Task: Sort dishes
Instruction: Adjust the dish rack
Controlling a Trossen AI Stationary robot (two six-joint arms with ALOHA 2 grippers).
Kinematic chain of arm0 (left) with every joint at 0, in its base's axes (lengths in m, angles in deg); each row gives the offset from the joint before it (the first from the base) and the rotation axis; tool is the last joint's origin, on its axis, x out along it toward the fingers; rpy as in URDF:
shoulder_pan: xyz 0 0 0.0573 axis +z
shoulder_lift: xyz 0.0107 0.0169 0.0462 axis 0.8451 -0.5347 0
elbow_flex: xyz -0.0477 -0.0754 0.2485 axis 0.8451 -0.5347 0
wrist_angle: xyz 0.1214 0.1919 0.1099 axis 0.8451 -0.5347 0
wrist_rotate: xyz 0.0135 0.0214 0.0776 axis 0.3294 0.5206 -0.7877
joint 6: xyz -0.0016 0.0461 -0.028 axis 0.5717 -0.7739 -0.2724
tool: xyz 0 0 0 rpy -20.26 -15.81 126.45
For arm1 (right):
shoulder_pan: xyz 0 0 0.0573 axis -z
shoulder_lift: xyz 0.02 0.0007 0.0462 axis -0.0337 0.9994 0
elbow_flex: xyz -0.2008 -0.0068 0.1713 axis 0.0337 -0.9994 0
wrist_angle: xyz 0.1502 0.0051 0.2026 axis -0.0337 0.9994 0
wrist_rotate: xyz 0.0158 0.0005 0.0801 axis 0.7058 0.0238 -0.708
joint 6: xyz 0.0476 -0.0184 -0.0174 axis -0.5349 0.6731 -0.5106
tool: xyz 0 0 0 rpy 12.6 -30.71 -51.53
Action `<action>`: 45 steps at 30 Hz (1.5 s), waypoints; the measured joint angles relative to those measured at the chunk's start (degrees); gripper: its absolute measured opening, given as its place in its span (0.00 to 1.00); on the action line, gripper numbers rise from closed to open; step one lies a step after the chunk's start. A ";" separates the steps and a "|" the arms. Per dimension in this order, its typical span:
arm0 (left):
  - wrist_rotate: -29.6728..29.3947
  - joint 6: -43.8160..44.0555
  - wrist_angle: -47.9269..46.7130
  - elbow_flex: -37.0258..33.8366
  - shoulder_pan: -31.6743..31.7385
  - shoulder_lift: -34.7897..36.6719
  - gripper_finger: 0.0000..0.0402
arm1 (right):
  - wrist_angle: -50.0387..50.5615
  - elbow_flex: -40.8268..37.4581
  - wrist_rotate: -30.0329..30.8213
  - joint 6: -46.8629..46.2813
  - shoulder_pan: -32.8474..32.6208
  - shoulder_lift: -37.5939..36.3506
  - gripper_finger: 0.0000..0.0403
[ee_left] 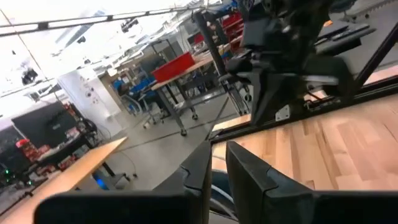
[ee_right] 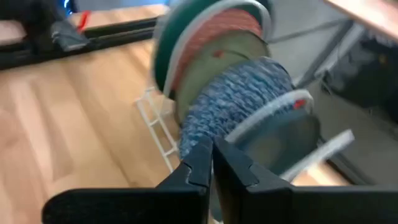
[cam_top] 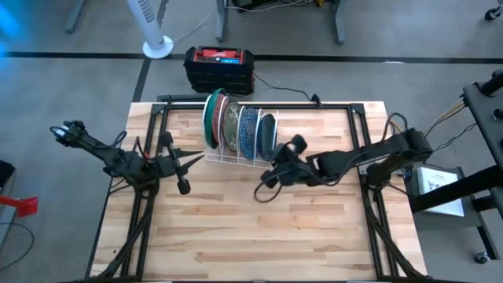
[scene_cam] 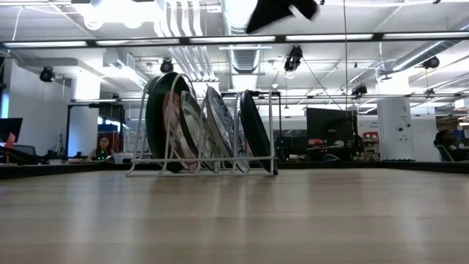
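Observation:
Several round dishes stand on edge in the slots of a white wire rack [cam_top: 228, 157] at the table's far middle. From left to right they are dark green [cam_top: 209, 118], red-pink [ee_right: 217, 34], greyish [ee_right: 230, 59], blue speckled [ee_right: 239, 93] and another dark one [cam_top: 268, 134]. My right gripper [ee_right: 212, 163] hovers shut just off the rack's right end and above the table, pointing at the plates' rims, with nothing between its fingers. My left gripper [cam_top: 196, 158] hangs shut to the left of the rack, holding nothing.
A black and red box [cam_top: 219, 67] sits on the floor beyond the table's far edge, and a white fan stand [cam_top: 157, 43] is farther left. Bare wood [cam_top: 251, 228] fills the table's near half. Papers [cam_top: 436, 185] lie off the right edge.

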 joint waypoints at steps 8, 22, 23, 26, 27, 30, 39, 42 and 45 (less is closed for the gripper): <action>-3.00 0.96 0.31 -0.13 2.30 -1.11 0.09 | -28.33 -27.73 -0.26 -4.80 4.40 -9.29 0.00; -3.95 1.49 0.39 -0.24 3.01 -1.90 0.09 | -45.12 -40.83 -7.92 -4.13 11.97 -11.72 0.00; -4.17 1.22 0.28 -0.24 3.00 -1.97 0.09 | -45.33 -40.83 -8.16 -3.92 11.97 -11.73 0.00; -4.52 0.96 0.28 -0.24 3.33 -2.08 0.09 | -47.12 -40.83 -9.84 -2.73 12.11 -11.73 0.00; -4.55 0.96 0.27 -0.24 3.44 -2.08 0.09 | -48.02 -40.83 -10.79 -2.50 12.13 -11.73 0.00; -4.58 0.96 -0.04 -0.24 3.66 -2.10 0.09 | -49.29 -40.83 -12.57 -1.92 12.45 -11.67 0.00; -4.61 0.94 -0.03 -0.83 3.76 -2.11 0.09 | -48.59 -41.40 -12.29 -1.88 14.94 -11.62 0.00; -4.61 0.94 -0.03 -0.83 3.79 -2.11 0.09 | -48.59 -41.42 -12.39 -1.48 15.66 -11.62 0.00; -4.61 0.94 -0.01 -0.83 4.11 -2.11 0.09 | -48.62 -41.42 -12.61 -0.52 16.43 -11.62 0.00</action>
